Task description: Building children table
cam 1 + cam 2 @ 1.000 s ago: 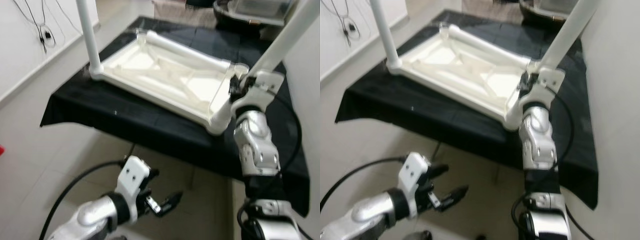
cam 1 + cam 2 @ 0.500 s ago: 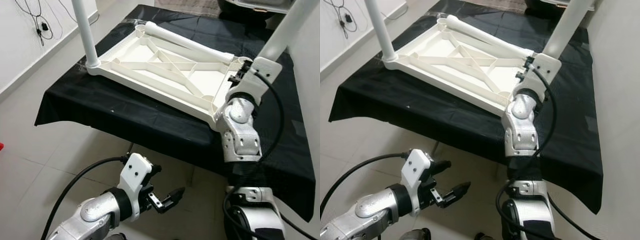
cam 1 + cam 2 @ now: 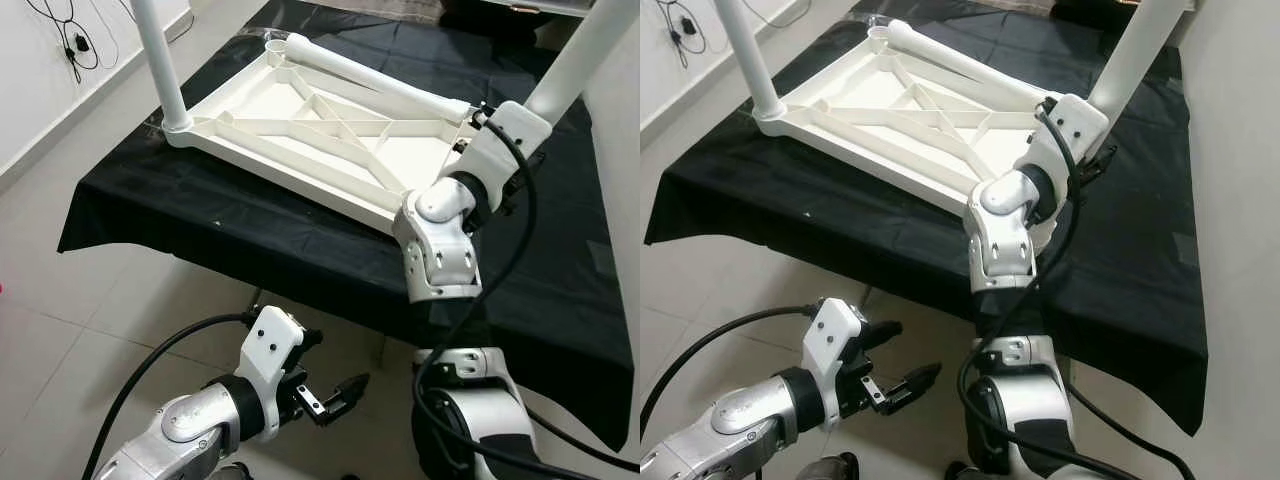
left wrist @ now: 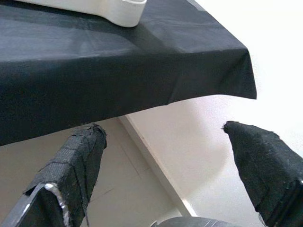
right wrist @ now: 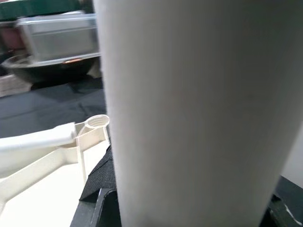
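Right hand (image 3: 478, 135), clamped about the upright white leg (image 3: 572, 62) at the tabletop (image 3: 330, 130) corner, had swung its elbow inward, suggesting the leg was being screwed home; left hand (image 3: 335, 398) hung spread below the bench (image 3: 150, 215).

A black cloth (image 3: 250, 225) hangs over its front edge above a pale tiled floor (image 3: 60, 350). Black cables (image 3: 62, 40) dangle on the white wall. A clear container (image 5: 57, 35) sits in a dark bowl (image 5: 42, 66) beyond.
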Available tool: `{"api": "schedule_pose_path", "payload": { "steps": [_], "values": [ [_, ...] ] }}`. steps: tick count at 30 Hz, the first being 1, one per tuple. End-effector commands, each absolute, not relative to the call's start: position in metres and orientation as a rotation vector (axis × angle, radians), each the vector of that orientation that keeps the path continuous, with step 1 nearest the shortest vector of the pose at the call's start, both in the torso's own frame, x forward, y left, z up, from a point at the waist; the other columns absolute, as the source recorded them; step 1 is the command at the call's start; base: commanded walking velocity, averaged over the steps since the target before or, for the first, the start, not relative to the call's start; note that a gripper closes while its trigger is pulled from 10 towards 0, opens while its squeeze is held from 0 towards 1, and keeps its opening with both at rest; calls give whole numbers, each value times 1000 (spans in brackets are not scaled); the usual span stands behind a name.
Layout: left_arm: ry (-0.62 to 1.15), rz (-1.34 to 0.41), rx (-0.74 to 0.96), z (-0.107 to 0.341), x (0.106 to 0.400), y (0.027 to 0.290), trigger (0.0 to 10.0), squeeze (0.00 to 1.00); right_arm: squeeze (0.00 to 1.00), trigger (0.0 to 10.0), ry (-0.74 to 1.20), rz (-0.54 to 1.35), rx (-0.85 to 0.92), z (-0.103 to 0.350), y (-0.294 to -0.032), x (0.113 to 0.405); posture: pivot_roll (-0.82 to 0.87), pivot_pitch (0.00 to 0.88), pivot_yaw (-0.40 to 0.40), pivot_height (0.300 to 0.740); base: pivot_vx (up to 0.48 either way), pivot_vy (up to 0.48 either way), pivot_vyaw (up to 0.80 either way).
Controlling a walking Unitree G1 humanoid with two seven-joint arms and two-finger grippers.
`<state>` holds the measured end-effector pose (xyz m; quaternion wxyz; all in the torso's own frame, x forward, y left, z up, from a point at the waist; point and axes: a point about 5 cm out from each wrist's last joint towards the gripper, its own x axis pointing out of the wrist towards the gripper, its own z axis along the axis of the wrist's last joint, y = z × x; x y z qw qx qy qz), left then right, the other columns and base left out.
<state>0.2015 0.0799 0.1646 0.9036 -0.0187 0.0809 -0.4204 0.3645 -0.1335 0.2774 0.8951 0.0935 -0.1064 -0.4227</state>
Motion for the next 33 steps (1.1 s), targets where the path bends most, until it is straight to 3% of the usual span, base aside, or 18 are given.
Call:
{"api": "schedule_pose_path", "payload": {
  "steps": [1,13,24,25,30,31,32,33],
  "values": [
    [185,-869,-49,160,199,78,10000,0,0,10000,-44,-843,157,235,-134,369,193,217,-67,740,0,0,0],
    [183,-869,-53,159,200,77,10000,0,0,10000,-105,-688,150,236,-137,371,184,209,-68,740,0,0,0],
    [182,-868,-55,158,200,77,10000,0,27,10000,-105,-673,114,233,-148,378,177,194,-70,740,0,0,0],
    [182,-867,-55,158,200,77,10000,0,1000,10000,-110,-664,110,233,-149,379,176,194,-70,740,0,0,0],
    [182,-867,-56,157,200,77,10000,0,1000,10000,-121,-636,105,234,-148,380,176,194,-71,740,0,0,0],
    [182,-868,-57,157,200,76,10000,0,945,10000,-126,-620,103,234,-147,380,174,195,-70,740,0,0,0],
    [181,-868,-57,157,200,76,10000,0,0,745,-126,-605,113,234,-145,381,174,195,-70,740,0,0,0],
    [181,-868,-57,157,200,76,10000,0,0,745,-126,-605,113,234,-145,381,174,195,-70,740,0,0,0]
  ]
}}
